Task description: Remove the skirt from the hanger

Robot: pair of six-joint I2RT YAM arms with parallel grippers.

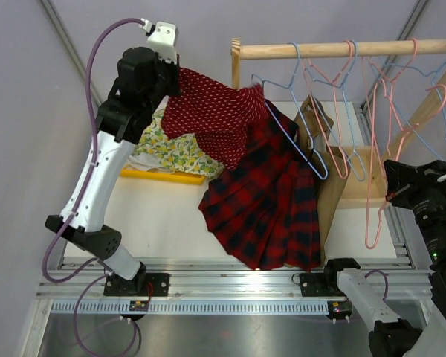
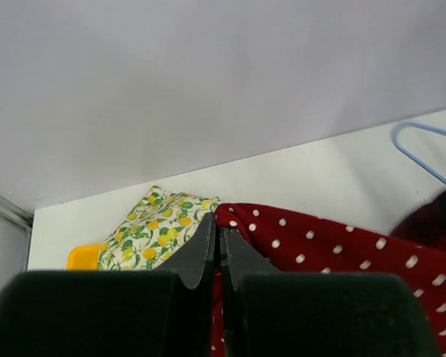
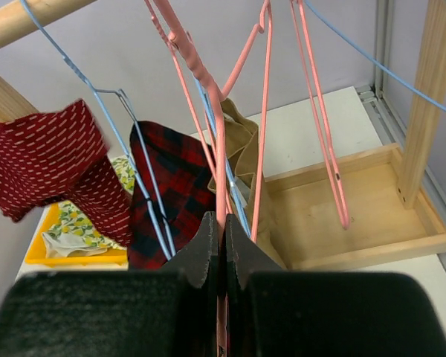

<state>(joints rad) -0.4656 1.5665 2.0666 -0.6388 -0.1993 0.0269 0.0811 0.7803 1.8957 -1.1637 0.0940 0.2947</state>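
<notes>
The skirt (image 1: 267, 201) hangs on the blue hanger (image 1: 325, 175) from the rod (image 1: 334, 50), its hem spread on the worktop (image 1: 171, 223). The left tool (image 2: 219, 223) pinches the dotted garment (image 1: 215, 111), held up against the skirt's top. The right tool (image 3: 221, 219) is clamped on a pink hanger (image 3: 220, 163).

Bright, even light; glare on metal rail (image 1: 259, 280); dotted garment (image 3: 44, 160) motion-blurred.
</notes>
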